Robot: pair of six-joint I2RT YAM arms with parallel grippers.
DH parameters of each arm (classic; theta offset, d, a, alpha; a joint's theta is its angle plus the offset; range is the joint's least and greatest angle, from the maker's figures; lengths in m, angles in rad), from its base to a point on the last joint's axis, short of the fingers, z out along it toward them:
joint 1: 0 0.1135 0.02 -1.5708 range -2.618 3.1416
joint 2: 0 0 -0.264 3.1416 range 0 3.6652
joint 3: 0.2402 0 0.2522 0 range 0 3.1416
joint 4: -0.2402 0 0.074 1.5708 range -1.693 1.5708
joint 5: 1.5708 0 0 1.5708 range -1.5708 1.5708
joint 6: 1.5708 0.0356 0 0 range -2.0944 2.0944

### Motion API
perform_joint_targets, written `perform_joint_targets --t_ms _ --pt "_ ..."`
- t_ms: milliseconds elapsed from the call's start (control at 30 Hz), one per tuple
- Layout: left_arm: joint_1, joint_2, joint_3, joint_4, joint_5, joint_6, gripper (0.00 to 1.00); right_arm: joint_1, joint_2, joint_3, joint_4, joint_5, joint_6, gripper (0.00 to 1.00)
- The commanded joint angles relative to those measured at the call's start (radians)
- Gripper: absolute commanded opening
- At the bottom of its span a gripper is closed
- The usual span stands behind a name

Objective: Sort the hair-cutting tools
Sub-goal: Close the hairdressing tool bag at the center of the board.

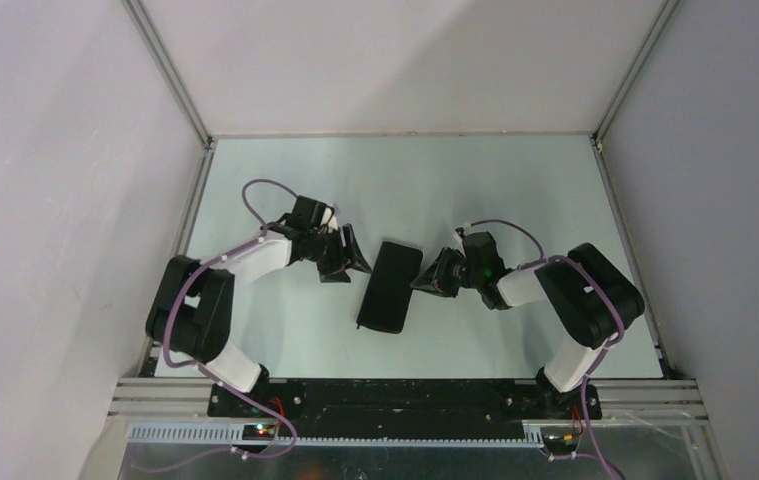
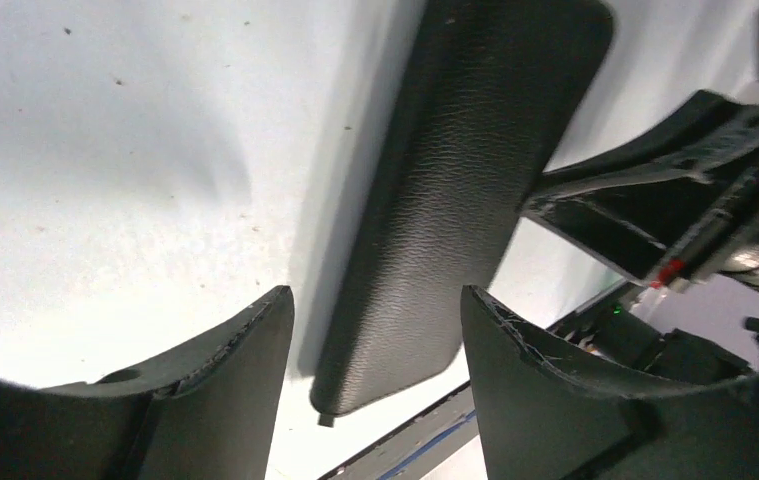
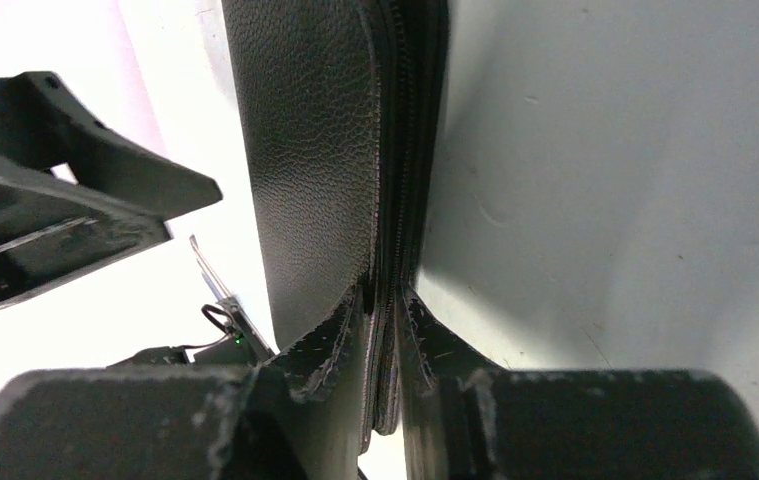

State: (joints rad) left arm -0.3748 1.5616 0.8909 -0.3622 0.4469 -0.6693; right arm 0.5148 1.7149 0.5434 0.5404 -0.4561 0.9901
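Right claw (image 3: 385,300) is up close, its fingers pressed together on the zipped edge of the case (image 3: 305,150), pinching the seam. Left claw (image 2: 377,296) stands spread just beside the case's other long side, not touching it. That black case lies mid-table (image 1: 475,180), squarely between the two claws. Scissors and combs: I can't tell where they are.
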Motion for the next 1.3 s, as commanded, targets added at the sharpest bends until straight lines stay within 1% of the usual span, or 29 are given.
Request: perform_joint_targets --t_ms 0,67,200,300,367,467,600,633,700,767,800,833,867,900,933,967,1000,1033,1100,1267 --pt "-0.002 0.082 0.045 -0.05 0.029 0.113 0.66 -0.002 0.022 0.043 -0.164 0.052 -0.105 0.2" --pt "-0.003 0.104 0.052 -0.031 0.05 0.105 0.65 -0.002 0.027 0.072 -0.224 0.053 -0.128 0.2" --pt "-0.009 0.136 0.056 0.008 0.093 0.074 0.61 -0.001 0.044 0.123 -0.287 0.052 -0.165 0.2" --pt "-0.024 0.177 0.073 0.0 0.1 0.064 0.57 -0.005 0.069 0.175 -0.323 0.032 -0.2 0.2" --pt "-0.042 0.192 0.071 -0.012 0.082 0.049 0.51 -0.007 0.092 0.214 -0.361 0.017 -0.221 0.2" --pt "-0.06 0.185 0.039 0.017 0.065 0.006 0.45 -0.007 0.118 0.259 -0.412 0.007 -0.254 0.2" --pt "-0.086 0.151 -0.043 0.055 0.018 -0.108 0.36 -0.008 0.114 0.306 -0.464 0.013 -0.303 0.2" --pt "-0.094 0.137 -0.053 0.06 0.004 -0.129 0.31 -0.008 0.101 0.31 -0.471 0.023 -0.315 0.21" --pt "-0.112 0.114 -0.09 0.087 -0.032 -0.202 0.25 0.0 0.041 0.311 -0.52 0.057 -0.336 0.22" --pt "-0.135 0.089 -0.123 0.12 -0.068 -0.276 0.22 0.022 -0.045 0.312 -0.595 0.125 -0.364 0.24" --pt "-0.144 0.074 -0.139 0.134 -0.09 -0.326 0.22 0.033 -0.106 0.311 -0.624 0.153 -0.38 0.29" --pt "-0.163 0.069 -0.149 0.16 -0.101 -0.35 0.2 0.055 -0.138 0.311 -0.675 0.211 -0.388 0.32" --pt "-0.183 0.059 -0.166 0.172 -0.121 -0.397 0.19 0.069 -0.193 0.309 -0.701 0.268 -0.4 0.37" --pt "-0.195 0.054 -0.176 0.206 -0.136 -0.424 0.18 0.102 -0.244 0.307 -0.743 0.292 -0.404 0.4" --pt "-0.206 0.045 -0.201 0.227 -0.14 -0.481 0.17 0.119 -0.266 0.301 -0.763 0.339 -0.41 0.45" --pt "-0.212 0.039 -0.214 0.274 -0.151 -0.51 0.17 0.155 -0.307 0.297 -0.8 0.36 -0.412 0.47" --pt "-0.225 0.029 -0.241 0.298 -0.157 -0.57 0.17 0.174 -0.325 0.288 -0.815 0.387 -0.41 0.49" --pt "-0.23 0.024 -0.255 0.341 -0.173 -0.627 0.16 0.209 -0.356 0.283 -0.838 0.393 -0.406 0.5" --pt "-0.247 0.011 -0.28 0.409 -0.204 -0.694 0.16 0.253 -0.392 0.246 -0.852 0.389 -0.382 0.51" --pt "-0.294 0.02 -0.28 0.478 -0.265 -0.8 0.16 0.354 -0.444 0.156 -0.829 0.342 -0.274 0.5"
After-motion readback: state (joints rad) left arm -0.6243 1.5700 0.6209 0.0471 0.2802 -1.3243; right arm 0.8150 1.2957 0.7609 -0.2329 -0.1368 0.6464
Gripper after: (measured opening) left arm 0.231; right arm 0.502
